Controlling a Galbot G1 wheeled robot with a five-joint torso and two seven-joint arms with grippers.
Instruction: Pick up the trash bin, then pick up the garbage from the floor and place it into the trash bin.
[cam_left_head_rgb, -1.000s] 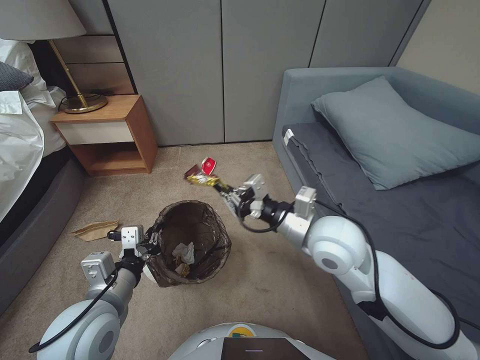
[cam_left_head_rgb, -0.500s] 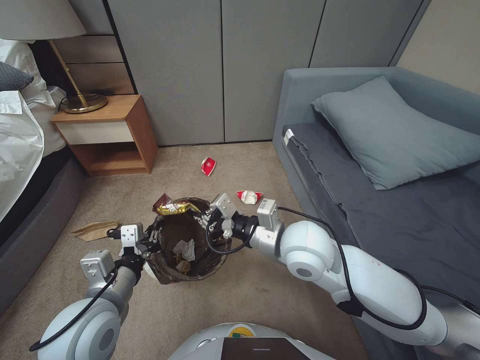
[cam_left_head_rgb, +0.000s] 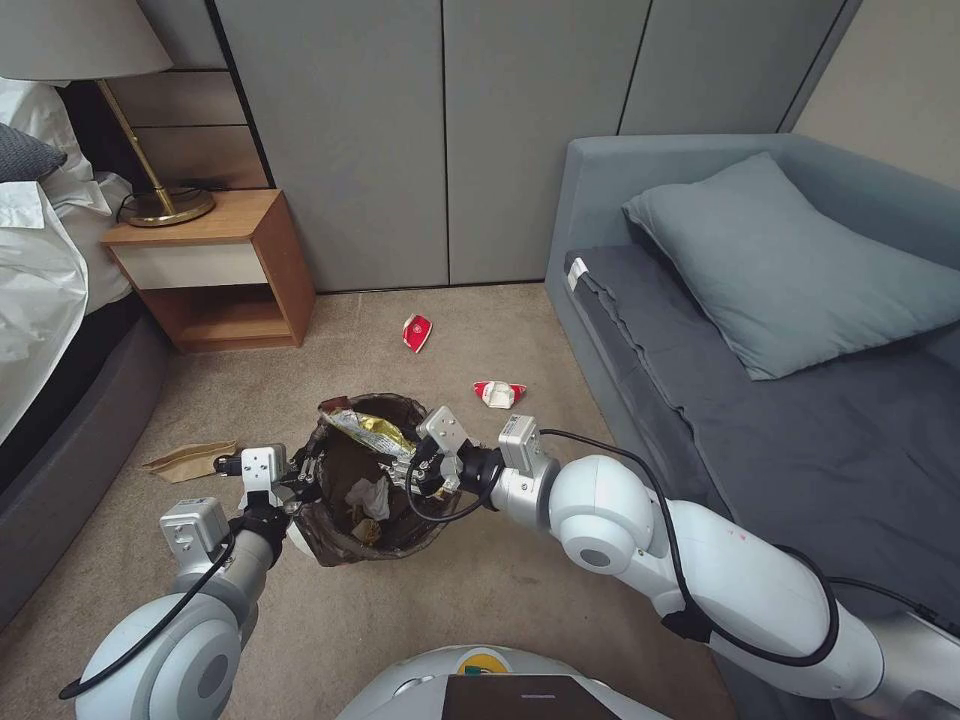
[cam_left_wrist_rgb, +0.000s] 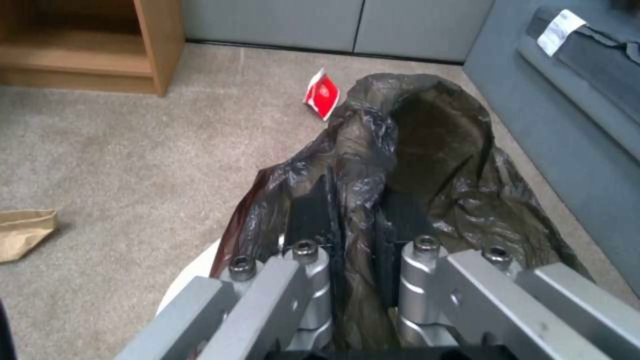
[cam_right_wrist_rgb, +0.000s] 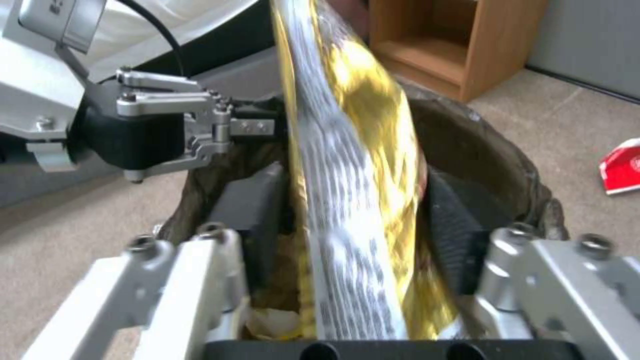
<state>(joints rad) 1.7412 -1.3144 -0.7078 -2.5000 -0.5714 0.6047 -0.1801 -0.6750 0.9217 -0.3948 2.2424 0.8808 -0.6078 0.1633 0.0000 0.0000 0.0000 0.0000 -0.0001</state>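
Trash bin: small round white plastic trash bin (cam_left_head_rgb: 372, 480) lined with a dark brown translucent bag (cam_left_wrist_rgb: 427, 165) folded over its rim, standing on the tan short-pile carpet floor (cam_left_head_rgb: 520, 590) between the two arms; a crumpled white tissue (cam_left_head_rgb: 368, 497) lies inside it.
Left gripper: left gripper (cam_left_head_rgb: 300, 480) at the bin's rim on the robot's left side, its fingers (cam_left_wrist_rgb: 313, 220) pinched together on the bag-covered rim, one inside and one outside the wall.
Right gripper: right gripper (cam_left_head_rgb: 408, 468) over the bin's opening from the robot's right side; the wrist view shows the wrapper running between its two dark pads (cam_right_wrist_rgb: 257, 220) with gaps on either side, so the jaws look parted rather than clamped.
Wrapper: crinkled gold and silver foil snack wrapper (cam_left_head_rgb: 368, 432), lying across the far part of the bin's mouth, one end at the right gripper.
Litter on the floor: a crushed red-and-white paper cup (cam_left_head_rgb: 416, 332) beyond the bin toward the grey wall panels; a second flattened red-and-white cup (cam_left_head_rgb: 499, 392) near the grey sofa's base; a flat brown paper bag (cam_left_head_rgb: 188, 460) just beside the left gripper, toward the wooden nightstand (cam_left_head_rgb: 215, 270).
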